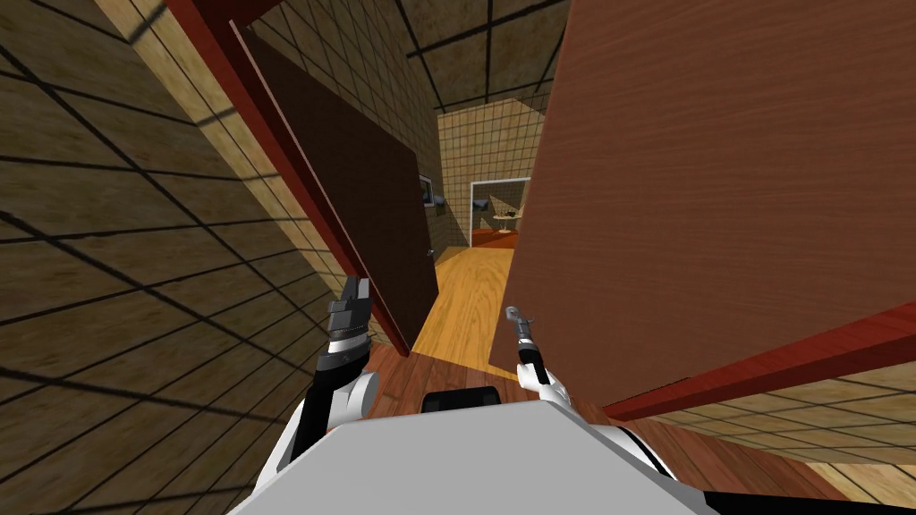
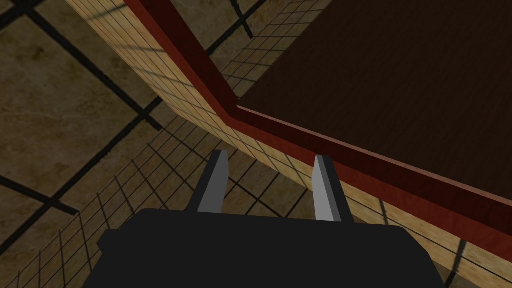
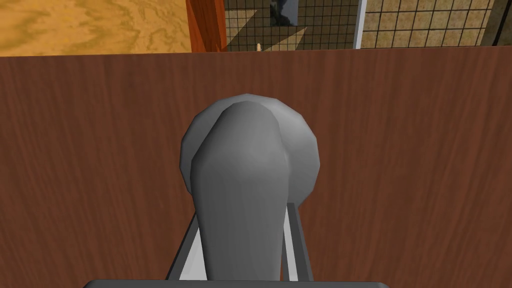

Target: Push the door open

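A reddish-brown door [image 1: 716, 179] stands ajar at my right, its face close ahead in the right wrist view [image 3: 100, 150]. Its grey lever handle [image 1: 513, 314] sits low on the free edge. My right gripper [image 1: 521, 329] is shut on that handle [image 3: 245, 175], a finger [image 3: 295, 240] pressing each side under the round plate. My left gripper [image 1: 358, 288] is open and holds nothing [image 2: 271, 160]. It hovers beside the red door frame [image 2: 200, 75], close to a dark brown door panel [image 1: 358, 197] swung away at the left.
Between the two panels a gap shows a light wood floor [image 1: 465, 304] leading to a far room with a small round table [image 1: 506, 217]. A tiled wall [image 1: 134, 268] runs close on my left. The red frame [image 1: 787, 367] continues at the lower right.
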